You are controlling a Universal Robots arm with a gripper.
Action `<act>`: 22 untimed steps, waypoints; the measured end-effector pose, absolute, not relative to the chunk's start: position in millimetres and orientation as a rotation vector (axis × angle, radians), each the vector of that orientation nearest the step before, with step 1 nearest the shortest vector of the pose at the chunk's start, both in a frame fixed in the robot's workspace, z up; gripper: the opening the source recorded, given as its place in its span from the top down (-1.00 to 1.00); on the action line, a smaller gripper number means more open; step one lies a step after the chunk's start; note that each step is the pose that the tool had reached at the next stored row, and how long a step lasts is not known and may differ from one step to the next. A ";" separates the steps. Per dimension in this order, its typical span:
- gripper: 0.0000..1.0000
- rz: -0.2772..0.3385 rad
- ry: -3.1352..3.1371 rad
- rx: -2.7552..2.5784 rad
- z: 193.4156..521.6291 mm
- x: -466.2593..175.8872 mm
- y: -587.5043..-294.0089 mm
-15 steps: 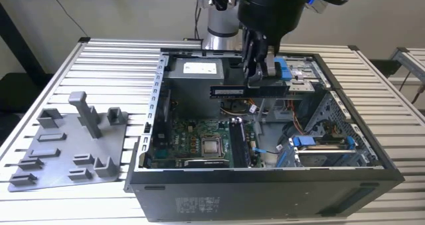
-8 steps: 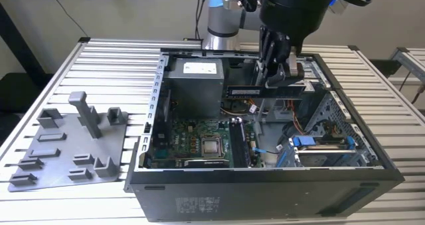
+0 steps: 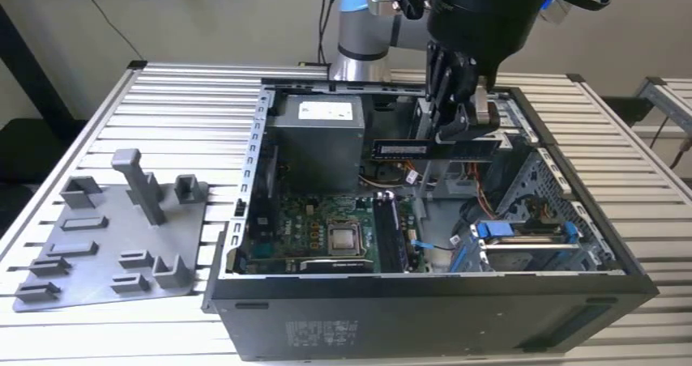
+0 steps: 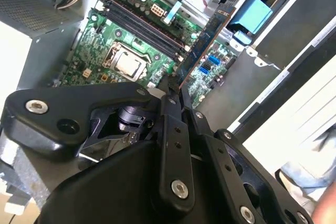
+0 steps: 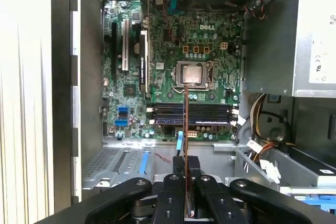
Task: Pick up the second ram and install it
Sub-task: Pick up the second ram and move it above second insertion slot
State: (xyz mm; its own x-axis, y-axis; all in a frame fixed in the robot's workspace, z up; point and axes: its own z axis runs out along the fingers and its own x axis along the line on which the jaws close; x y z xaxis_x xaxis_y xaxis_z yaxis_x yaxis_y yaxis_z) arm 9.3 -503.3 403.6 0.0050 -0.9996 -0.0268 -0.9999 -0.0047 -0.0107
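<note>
The second ram is a long dark stick with a pale label, held level above the open computer case. My gripper is shut on the middle of it, coming down from above. In the first wrist view the ram shows edge-on, rising from the gripper and crossing the memory slots below the silver processor. In the second wrist view the ram runs out from the gripper beside the slots.
A grey power supply stands at the back of the case, and a blue-handled drive cage sits on the exterior view's right. The grey fixture plate with upright posts lies on the slatted table. Cables hang near the slots.
</note>
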 end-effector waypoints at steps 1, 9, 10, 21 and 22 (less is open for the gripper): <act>0.72 0.018 2.197 -2.208 403.6 9.3 -503.3; 0.72 0.018 2.199 -2.207 403.2 9.4 -490.5; 0.72 0.018 2.199 -2.207 403.0 9.3 -487.7; 0.72 0.018 2.199 -2.207 400.9 9.0 -459.3; 0.72 0.018 2.199 -2.207 400.7 8.9 -457.4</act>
State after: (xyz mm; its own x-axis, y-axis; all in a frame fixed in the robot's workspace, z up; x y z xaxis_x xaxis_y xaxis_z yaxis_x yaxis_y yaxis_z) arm 8.9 -457.4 400.7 0.0038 -0.9996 -0.0268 -0.9999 -0.0036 -0.0107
